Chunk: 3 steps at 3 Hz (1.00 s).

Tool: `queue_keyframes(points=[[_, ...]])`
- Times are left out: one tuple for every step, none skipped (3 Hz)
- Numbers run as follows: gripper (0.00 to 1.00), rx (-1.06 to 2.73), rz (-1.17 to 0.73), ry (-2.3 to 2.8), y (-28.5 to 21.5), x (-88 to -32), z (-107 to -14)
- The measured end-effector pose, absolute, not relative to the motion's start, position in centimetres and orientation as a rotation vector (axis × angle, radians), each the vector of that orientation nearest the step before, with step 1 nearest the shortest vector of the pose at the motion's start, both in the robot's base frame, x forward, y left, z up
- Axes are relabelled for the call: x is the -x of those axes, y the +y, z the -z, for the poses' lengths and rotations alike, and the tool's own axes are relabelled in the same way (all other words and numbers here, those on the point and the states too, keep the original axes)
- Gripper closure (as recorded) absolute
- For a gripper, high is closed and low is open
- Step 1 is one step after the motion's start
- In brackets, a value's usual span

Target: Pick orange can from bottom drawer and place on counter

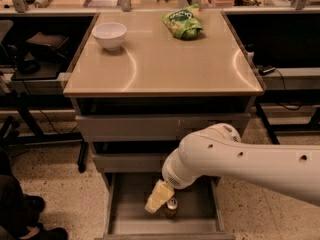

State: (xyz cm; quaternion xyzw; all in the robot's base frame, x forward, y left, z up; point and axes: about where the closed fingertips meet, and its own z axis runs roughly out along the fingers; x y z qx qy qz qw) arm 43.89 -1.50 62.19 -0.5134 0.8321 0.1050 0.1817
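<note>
The orange can stands upright on the floor of the open bottom drawer, near its middle. My gripper, at the end of the white arm reaching in from the right, hangs inside the drawer just left of the can and close beside it. Its cream-coloured fingers point down and left. The counter is the glossy tan top of the cabinet above.
A white bowl sits at the counter's back left and a green snack bag at its back middle. Two closed grey drawers sit above the open one. Dark desks and cables flank the cabinet on both sides.
</note>
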Motion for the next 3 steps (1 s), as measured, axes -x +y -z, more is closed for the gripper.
queue_keyframes(points=[[0.00, 1.382, -0.246, 2.363, -2.7, -44.9, -61.7], [0.00, 1.200, -0.164, 2.398, -6.9, -48.2, -61.3], [0.00, 1.201, -0.164, 2.398, -6.9, -48.1, -61.3]])
